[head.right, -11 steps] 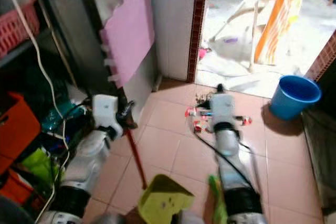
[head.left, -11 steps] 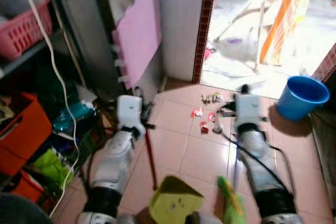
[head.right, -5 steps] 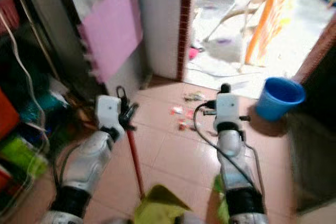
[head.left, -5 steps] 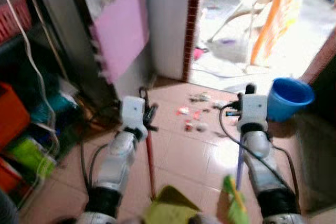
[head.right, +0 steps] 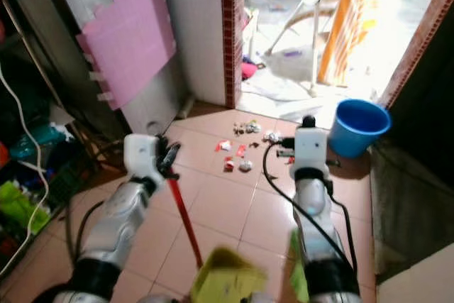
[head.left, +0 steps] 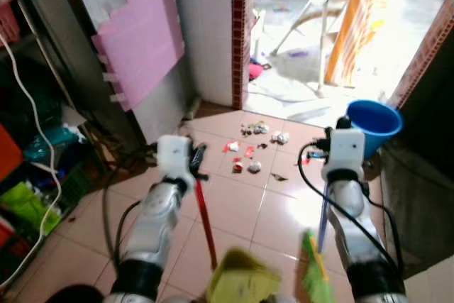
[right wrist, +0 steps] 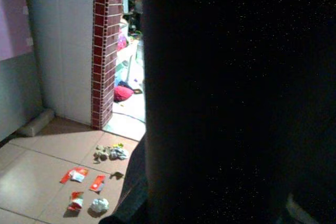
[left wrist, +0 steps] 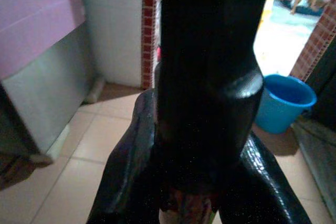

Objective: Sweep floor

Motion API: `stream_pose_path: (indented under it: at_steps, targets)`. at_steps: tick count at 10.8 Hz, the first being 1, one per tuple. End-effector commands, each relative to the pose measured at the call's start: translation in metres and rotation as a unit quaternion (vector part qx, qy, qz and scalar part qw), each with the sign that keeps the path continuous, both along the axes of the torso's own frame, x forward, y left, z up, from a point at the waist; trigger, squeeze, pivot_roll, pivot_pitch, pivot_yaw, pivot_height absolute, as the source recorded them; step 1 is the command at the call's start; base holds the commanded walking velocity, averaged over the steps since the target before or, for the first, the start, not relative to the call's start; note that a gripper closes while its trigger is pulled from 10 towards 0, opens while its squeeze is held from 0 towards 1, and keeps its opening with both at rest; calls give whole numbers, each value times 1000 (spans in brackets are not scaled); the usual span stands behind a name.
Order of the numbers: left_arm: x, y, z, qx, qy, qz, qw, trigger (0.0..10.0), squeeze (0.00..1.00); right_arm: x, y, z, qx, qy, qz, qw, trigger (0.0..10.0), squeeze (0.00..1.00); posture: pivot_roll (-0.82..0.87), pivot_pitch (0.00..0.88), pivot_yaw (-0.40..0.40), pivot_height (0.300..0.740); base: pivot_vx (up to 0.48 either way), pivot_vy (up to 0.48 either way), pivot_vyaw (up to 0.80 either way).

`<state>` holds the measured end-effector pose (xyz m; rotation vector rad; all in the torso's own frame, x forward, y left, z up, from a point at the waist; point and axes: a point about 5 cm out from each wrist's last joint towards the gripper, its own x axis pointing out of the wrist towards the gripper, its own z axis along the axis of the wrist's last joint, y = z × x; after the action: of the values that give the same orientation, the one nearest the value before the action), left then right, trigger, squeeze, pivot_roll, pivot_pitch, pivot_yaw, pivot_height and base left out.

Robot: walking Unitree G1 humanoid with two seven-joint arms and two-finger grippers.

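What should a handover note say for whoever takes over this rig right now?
Left gripper: shut on the red handle of the yellow-green dustpan, which hangs low near the robot.
Right gripper: holds the purple broom handle; I cannot tell how the fingers sit. Green bristles are down by the body.
Litter: wrappers and crumpled bits scattered on the tiled floor ahead, before the doorway. A blue bucket stands to the right.
Done: both tools in hand, robot facing the litter.
Left: sweep the litter into the dustpan.

Harsh daylight floods doorway (head.left: 312, 40), overexposed; interior dim; tile glare; wrist views dark, near objects blurred.
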<state>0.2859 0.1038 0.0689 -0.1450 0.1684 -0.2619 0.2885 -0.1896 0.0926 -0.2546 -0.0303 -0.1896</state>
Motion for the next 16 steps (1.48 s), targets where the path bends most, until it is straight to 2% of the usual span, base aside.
stream_pose_path:
  at_steps: [1,2,4,5,7,8,9,11,14,16]
  targets:
    - [0,2,5,-11,-9,7,1000,10000,0,-2,2,1,-3,-5,-1,1000,10000,0,-119,0,120,740,0,0,0]
    - [3,1,3,-7,-1,-6,1000,10000,0,1,-1,1,3,-10,-24,1000,10000,0,-132,0,138,740,0,0,0]
    - [21,3,18,5,-26,-18,999,10000,0,12,3,15,8,-32,-24,999,10000,0,-127,0,130,740,0,0,0]
    - [21,2,19,3,-31,-19,999,10000,0,2,0,4,11,-12,-26,1000,10000,0,-120,0,107,740,0,0,0]
    - [18,2,15,-2,-26,-12,1000,10000,0,-4,2,-1,4,0,-5,1000,10000,0,-120,0,78,740,0,0,0]
    - [14,0,13,-12,-23,-3,1000,10000,0,-1,0,-2,8,2,-4,1000,10000,0,-107,0,86,740,0,439,-800]
    - [12,-4,17,0,-37,-27,999,10000,0,4,0,3,19,-7,-13,1000,10000,0,-105,0,90,740,0,428,-800]
    - [14,-5,18,-1,-37,-32,999,10000,0,4,7,6,10,-12,6,1000,10000,0,-104,0,82,740,244,414,0]
    - [10,-8,14,-10,-27,-17,999,10000,0,2,5,3,7,-4,12,1000,10000,0,-104,0,77,740,244,415,0]
    - [7,-13,10,-16,-17,-8,1000,10000,0,4,9,3,-3,1,32,999,10000,0,-75,0,18,740,0,0,0]
